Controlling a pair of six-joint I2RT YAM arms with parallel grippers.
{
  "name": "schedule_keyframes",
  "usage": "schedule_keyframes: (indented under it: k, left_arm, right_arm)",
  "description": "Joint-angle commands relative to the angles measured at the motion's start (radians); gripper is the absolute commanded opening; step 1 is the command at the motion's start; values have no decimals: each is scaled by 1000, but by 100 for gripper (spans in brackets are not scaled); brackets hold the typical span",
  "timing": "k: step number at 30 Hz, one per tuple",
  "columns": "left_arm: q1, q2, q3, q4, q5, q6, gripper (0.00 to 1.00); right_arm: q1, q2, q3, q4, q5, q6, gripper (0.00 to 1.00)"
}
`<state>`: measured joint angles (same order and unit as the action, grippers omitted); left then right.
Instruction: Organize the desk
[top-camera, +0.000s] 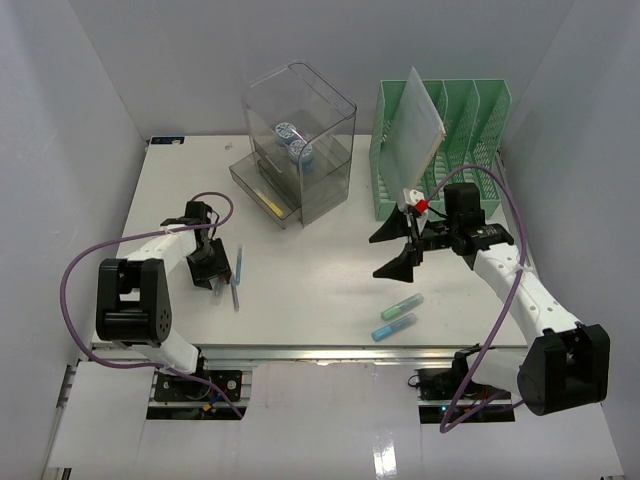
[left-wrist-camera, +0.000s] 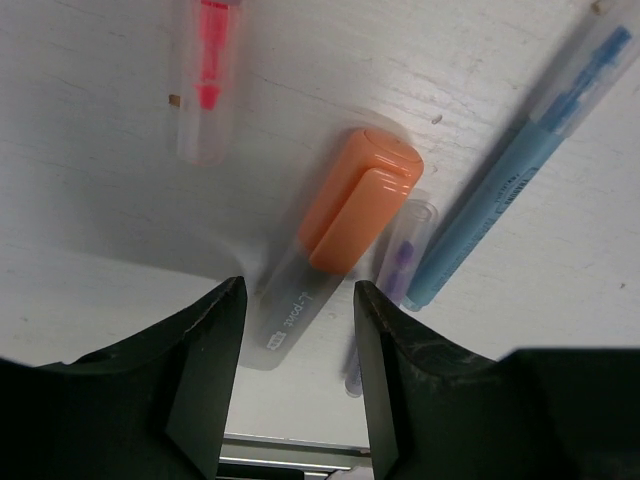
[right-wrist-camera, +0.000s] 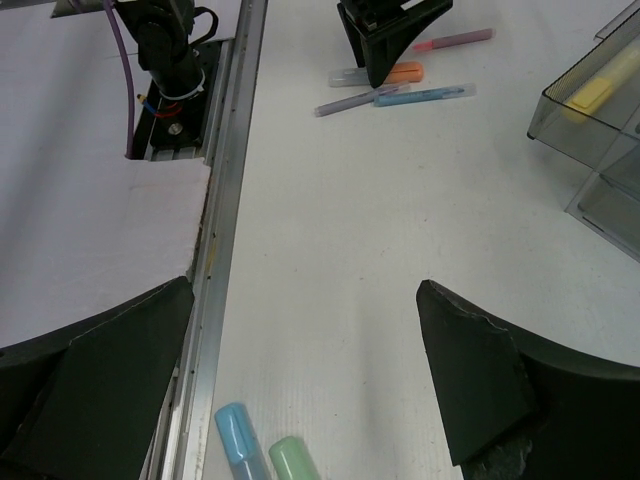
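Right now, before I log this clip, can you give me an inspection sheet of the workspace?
Surface: flat white tabletop, aluminium front rail.
Job's things: orange-capped highlighter, pink highlighter, blue pen, purple pen lying together left; green highlighter, blue highlighter near front; clear plastic drawer box, green mesh file rack at back.
Clutter: nothing seen.
Claws: left claw open, straddling orange-capped highlighter; right claw wide open, empty.
Cables: purple cables loop from both arms.
Surroundings: pale grey walls.
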<state>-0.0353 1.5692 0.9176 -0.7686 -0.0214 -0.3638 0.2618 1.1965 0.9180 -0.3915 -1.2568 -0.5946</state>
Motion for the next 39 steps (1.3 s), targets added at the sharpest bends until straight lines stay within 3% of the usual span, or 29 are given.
schedule_keyframes:
  k: [1,12,20,25,29,32,39]
  left_arm:
    - [-12,2,20,0,-19,23,57]
    - [-12,-17,11,18,-34,16,45]
    - [-12,-85,26,17,-43,5,23]
    - [-12,-159,65,12,-28,-14,17]
    - [-12,-231,133,29,86,-71,16]
    - [-12,-247,202,131,274,-169,15]
    - [-12,-78,355,380,533,-479,14]
  right_arm:
    - [-27,-4,-8,13,-58,-13,99]
    - [-124,-11,-25,18,-119,-6,99]
    - [-158,-15,-42,18,-135,-4,100]
    - [-167,-18,-44,23,-145,-1,100]
    - [-168,-20,-48,22,-148,-2,100]
    - [-169,-25,-48,23,-143,-4,100]
    - [-173,-37,-62,25,-127,-11,100]
